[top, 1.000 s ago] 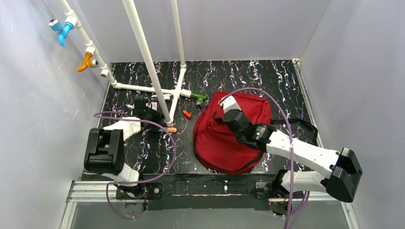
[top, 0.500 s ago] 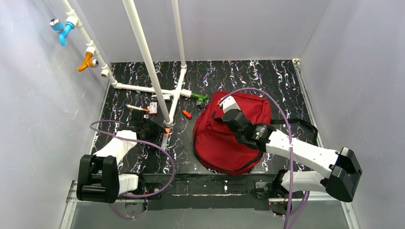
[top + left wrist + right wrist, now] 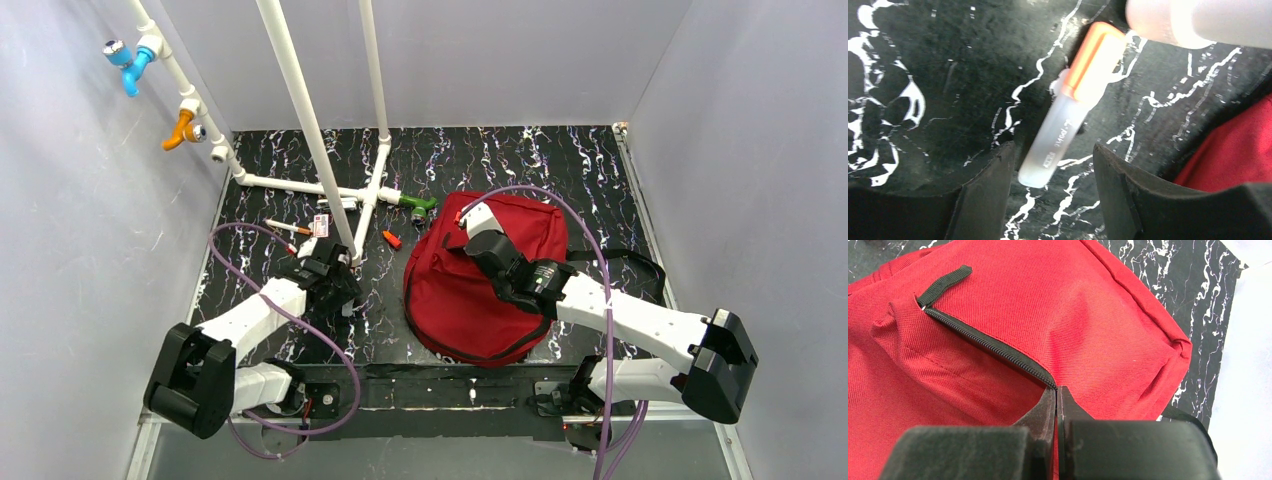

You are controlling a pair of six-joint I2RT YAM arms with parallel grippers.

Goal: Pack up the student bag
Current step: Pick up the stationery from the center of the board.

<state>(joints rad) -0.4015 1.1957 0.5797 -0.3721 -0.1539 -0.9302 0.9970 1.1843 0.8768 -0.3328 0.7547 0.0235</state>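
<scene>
Step in hand: pen pickup. The left gripper (image 3: 1050,160) is released, 1 finger on each side of the orange-capped pen (image 3: 1073,110), apparently not touching it. The right gripper (image 3: 1057,400) is clenched on the zipper edge of the student bag (image 3: 445,300). Next move, as judged: close squarely on the pen, lift, then carry it right to the bag.

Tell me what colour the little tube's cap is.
The cap is orange, clearest in the left wrist view.

White shells and bulky black joint housings form the left arm (image 3: 250,315), lower left, and right arm (image 3: 640,325), lower right. A purple cable (image 3: 585,232) trails each. The left gripper (image 3: 1050,165) is matte black.
</scene>
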